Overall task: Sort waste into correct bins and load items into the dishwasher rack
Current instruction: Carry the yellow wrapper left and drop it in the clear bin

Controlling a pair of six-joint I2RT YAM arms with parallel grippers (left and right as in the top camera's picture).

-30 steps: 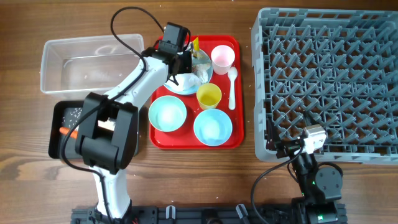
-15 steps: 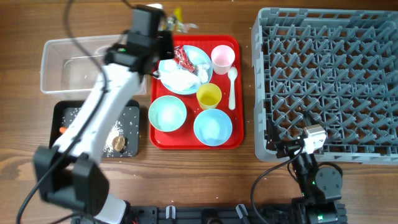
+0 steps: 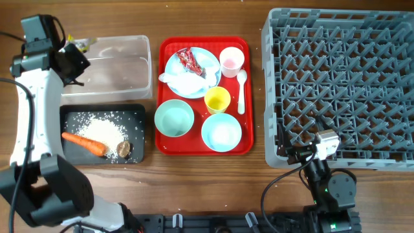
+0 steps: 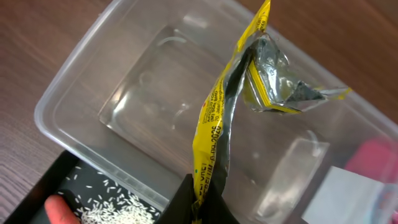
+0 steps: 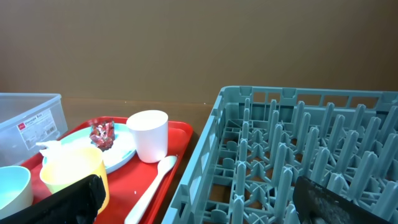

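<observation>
My left gripper (image 3: pixel 76 52) is shut on a crumpled yellow wrapper (image 4: pixel 224 124), which hangs over the clear bin (image 4: pixel 76 138). The black bin (image 3: pixel 65 113) holds a carrot (image 3: pixel 84 144), rice (image 3: pixel 103 131) and a brown lump (image 3: pixel 124 149). On the plate (image 3: pixel 208 59) lie a red wrapper (image 3: pixel 191 60) and white tissue (image 3: pixel 184 83). Beside it are a pink cup (image 3: pixel 231 60), yellow cup (image 3: pixel 217 99), spoon (image 3: pixel 241 90) and two bowls (image 3: pixel 174 118) (image 3: pixel 221 133). My right gripper (image 5: pixel 205 208) is open, raised at the front left corner of the dishwasher rack (image 3: pixel 343 77).
The dishes all stand on a flat red tray (image 3: pixel 247 147) between the bins and the rack. The clear bin's floor looks bare in the left wrist view. The left arm's white links run down the table's left edge.
The left arm swung from the plate on the tray leftward to above the clear bin, carrying the yellow wrapper. The black bin's contents are now uncovered. The right arm stayed still.
</observation>
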